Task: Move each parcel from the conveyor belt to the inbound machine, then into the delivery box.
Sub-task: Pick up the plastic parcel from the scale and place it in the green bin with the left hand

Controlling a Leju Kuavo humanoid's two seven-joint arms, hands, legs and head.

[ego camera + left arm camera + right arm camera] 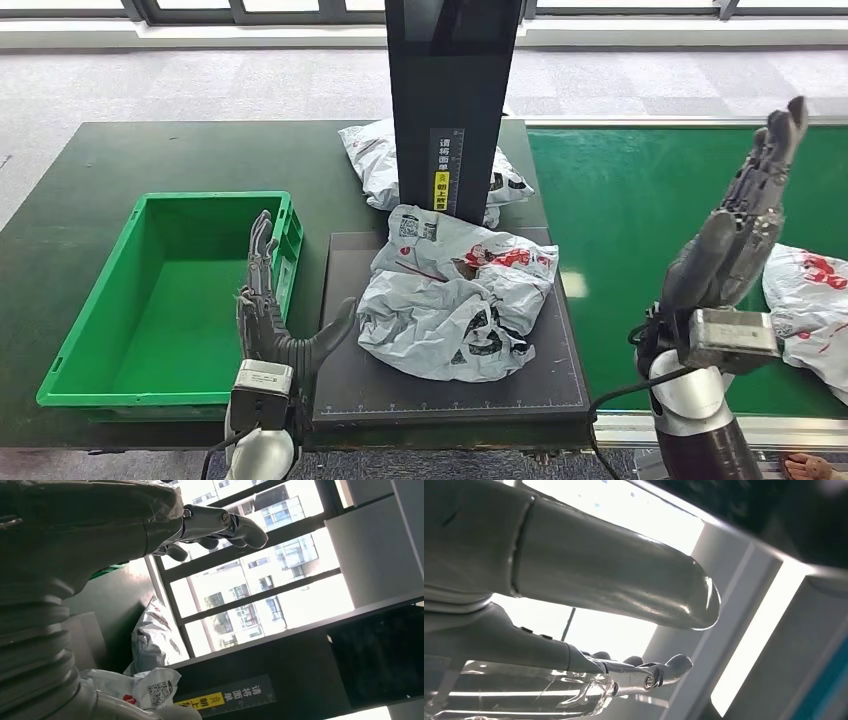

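— While both arms are raised, what is the state of each hand?
— Left hand (pixel 268 325): fingers extended and apart, thumb out toward the dark platform (pixel 350 385) of the inbound machine (pixel 452 90); it holds nothing and stands between that platform and the green delivery box (pixel 92 312). Right hand (pixel 745 215): fingers straight, pointing up above the green conveyor belt (pixel 620 220); it holds nothing.

— Where are the parcels?
— One crumpled white parcel (pixel 455 295) with red and black print lies on the platform, just in front of the machine's black column. A second parcel (pixel 372 160) lies on the desk (pixel 120 160) behind it, beside the column. A third parcel (pixel 815 295) lies on the belt at the right edge, close beside the right forearm.

— Contents of the delivery box?
— No parcel is visible inside.
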